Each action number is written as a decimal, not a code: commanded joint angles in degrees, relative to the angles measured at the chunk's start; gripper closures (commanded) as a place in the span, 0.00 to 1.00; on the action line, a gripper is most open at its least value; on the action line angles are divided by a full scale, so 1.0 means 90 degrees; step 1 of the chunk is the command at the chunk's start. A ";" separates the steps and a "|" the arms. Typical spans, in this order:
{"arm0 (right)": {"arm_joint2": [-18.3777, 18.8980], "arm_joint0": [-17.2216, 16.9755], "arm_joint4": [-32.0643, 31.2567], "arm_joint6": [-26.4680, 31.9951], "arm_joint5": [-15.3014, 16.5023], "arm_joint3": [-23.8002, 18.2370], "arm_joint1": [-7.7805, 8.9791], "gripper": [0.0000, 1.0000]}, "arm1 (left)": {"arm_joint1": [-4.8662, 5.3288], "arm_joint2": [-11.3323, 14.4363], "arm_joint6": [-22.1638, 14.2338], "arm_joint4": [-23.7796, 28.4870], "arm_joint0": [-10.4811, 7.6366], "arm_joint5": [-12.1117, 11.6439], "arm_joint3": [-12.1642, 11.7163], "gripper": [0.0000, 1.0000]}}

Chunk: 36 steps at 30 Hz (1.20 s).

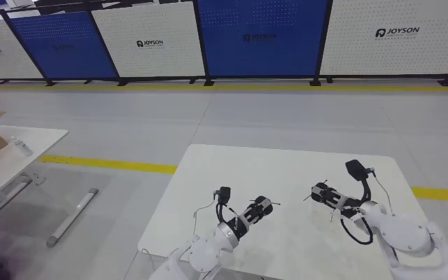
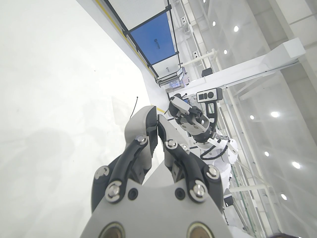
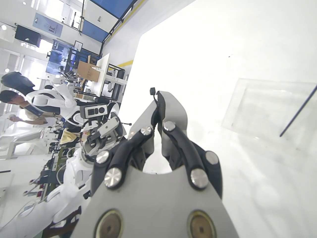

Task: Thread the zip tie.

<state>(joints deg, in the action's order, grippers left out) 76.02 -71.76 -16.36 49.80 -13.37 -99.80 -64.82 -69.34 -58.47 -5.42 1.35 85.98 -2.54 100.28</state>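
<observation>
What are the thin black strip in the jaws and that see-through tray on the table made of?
The zip tie pinched by the right gripper looks like matte black plastic, likely nylon: it is thin and bends where it is held. The clear tray looks like glossy plastic, possibly glass: the white table shows through it and its edges catch light.

1. The left arm (image 1: pixel 210 248) reached from the near edge over the counter (image 1: pixel 280 164), angled toward the far right.
2. The left gripper (image 1: pixel 260 207) had its fingers (image 2: pixel 142 122) pressed together on a black strand (image 2: pixel 134 106).
3. The right arm (image 1: pixel 395 231) came in from the near right, bent at the wrist.
4. The right gripper (image 1: pixel 320 192) pointed left toward the other, well apart from it, with its fingers (image 3: pixel 173 110) closed on a zip tie (image 3: pixel 152 91).
</observation>
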 commanded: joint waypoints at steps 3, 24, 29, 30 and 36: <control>0.0000 0.0000 0.0000 0.0000 0.0000 0.0000 0.0000 1.00 | 0.0000 0.0000 0.0000 0.0000 0.0000 0.0000 0.0000 1.00; -0.0001 -0.0280 0.0133 -0.0855 0.0226 -0.0093 -0.0033 1.00 | 0.0000 0.0000 0.0000 0.0000 0.0000 0.0000 0.0000 1.00; -0.0293 -0.0736 -0.0207 -0.1878 0.0228 -0.0529 -0.0084 1.00 | 0.0000 0.0000 0.0000 0.0000 0.0000 0.0000 0.0000 1.00; -0.0345 -0.0771 -0.0254 -0.1958 0.0206 -0.0559 -0.0091 1.00 | 0.0000 0.0000 0.0000 0.0000 0.0000 0.0000 0.0000 1.00; -0.0345 -0.0771 -0.0254 -0.1958 0.0206 -0.0559 -0.0091 1.00 | 0.0000 0.0000 0.0000 0.0000 0.0000 0.0000 0.0000 1.00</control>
<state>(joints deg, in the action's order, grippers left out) 72.91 -78.69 -18.65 32.19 -11.53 -104.83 -65.64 -69.34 -58.47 -5.42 1.35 85.98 -2.54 100.28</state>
